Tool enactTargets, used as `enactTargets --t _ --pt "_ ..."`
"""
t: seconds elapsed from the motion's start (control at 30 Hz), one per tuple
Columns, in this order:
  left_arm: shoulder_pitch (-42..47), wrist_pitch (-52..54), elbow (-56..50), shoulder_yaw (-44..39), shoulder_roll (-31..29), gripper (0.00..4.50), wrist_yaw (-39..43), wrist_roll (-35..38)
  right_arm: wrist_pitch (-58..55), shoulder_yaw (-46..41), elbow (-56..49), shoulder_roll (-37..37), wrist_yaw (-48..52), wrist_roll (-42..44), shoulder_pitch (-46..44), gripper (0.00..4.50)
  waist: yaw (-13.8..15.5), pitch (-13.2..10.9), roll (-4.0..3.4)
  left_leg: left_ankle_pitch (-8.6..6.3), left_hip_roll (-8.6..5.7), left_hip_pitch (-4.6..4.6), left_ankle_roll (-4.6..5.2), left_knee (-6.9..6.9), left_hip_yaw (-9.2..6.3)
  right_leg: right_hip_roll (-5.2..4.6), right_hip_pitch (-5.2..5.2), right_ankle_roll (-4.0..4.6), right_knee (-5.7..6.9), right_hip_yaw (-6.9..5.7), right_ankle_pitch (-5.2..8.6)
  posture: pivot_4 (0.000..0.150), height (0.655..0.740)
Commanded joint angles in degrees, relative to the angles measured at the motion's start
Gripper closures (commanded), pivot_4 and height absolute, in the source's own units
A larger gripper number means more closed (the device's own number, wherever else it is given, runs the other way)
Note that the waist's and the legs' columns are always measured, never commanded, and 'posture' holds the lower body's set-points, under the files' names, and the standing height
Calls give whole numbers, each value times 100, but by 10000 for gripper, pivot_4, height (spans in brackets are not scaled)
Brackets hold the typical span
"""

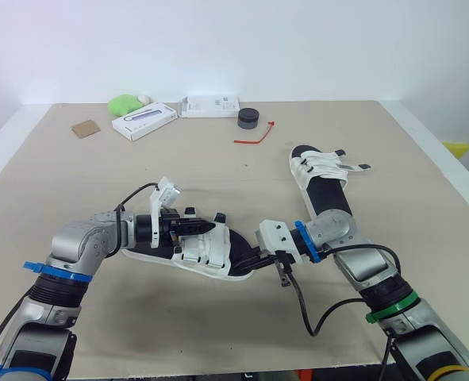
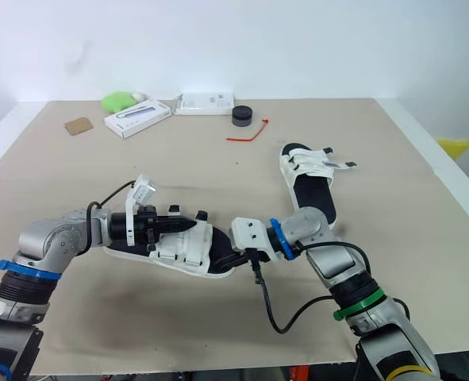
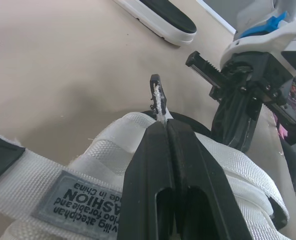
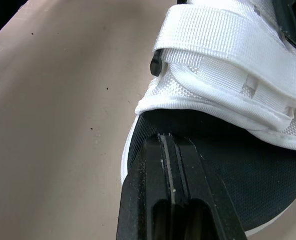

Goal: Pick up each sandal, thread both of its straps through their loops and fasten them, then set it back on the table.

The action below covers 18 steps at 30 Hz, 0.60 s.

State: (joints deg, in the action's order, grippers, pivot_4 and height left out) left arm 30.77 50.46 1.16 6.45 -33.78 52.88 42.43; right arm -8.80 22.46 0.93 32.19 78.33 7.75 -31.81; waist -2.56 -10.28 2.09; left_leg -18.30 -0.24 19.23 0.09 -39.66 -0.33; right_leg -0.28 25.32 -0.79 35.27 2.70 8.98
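While the near sandal (image 1: 206, 252) is lying close to the tabletop's (image 1: 178, 175) front edge, about midway along it, the left pincer (image 1: 210, 227) is pinching shut on a white strap end (image 3: 158, 97) that is poking out between its tips above the sandal's white upper. The right pincer (image 1: 254, 262) is meeting the sandal's other end, its fingers pressed together over the black footbed; whether they are gripping anything cannot be told. Farther back, toward the right edge, the far sandal (image 1: 323, 178) is lying flat, its strap ends sticking out sideways. Along the far edge a green lump (image 1: 124, 104), two white boxes (image 1: 144, 121), a black puck (image 1: 249, 118) and a red tie (image 1: 255, 136) are sitting.
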Motion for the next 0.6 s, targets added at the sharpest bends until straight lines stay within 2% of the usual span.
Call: enactTargets --t 0.03,0.13,0.17,0.23,0.27,0.47,0.6 --pt "18 -44 167 -90 -75 44319 -142 -354 0 53 -44 47 32 -35 27 45000 -1 0 0 0 0 0 0 0 0 0 0 0 0 0 -1 1500 7400" --pt "23 -145 128 -74 -92 44319 -51 -432 4 53 -36 43 36 -35 17 45000 -2 0 0 2 0 -2 -1 0 2 2 0 2 0 1 -4 1500 7400" --pt "14 -241 87 -71 -111 39237 20 -467 7 51 -28 45 39 -36 14 45000 -2 0 0 3 0 -2 -3 0 2 2 -1 3 0 1 -5 1500 7400" --pt "13 -429 63 -108 -130 33518 124 -527 10 44 -14 49 42 -36 9 45000 -2 0 0 5 -1 -2 -4 0 1 5 -1 4 0 1 -7 1500 7400" --pt "19 -479 77 -125 -131 28088 146 -547 8 42 -14 51 43 -35 9 45000 -2 0 0 7 -1 -2 -6 0 1 5 -1 5 0 1 -9 1500 7400" --pt "259 -1266 506 -223 -248 4042 469 -1005 7 46 -3 43 49 -36 7 45000 -1 0 0 10 0 0 -10 1 2 10 1 8 -1 -1 -11 1500 7400" --pt "452 -1781 457 -356 -248 4042 759 -1115 22 47 45 24 55 -41 -32 45000 -2 0 0 9 0 6 -11 1 2 7 3 7 -8 -2 -11 1500 7400"
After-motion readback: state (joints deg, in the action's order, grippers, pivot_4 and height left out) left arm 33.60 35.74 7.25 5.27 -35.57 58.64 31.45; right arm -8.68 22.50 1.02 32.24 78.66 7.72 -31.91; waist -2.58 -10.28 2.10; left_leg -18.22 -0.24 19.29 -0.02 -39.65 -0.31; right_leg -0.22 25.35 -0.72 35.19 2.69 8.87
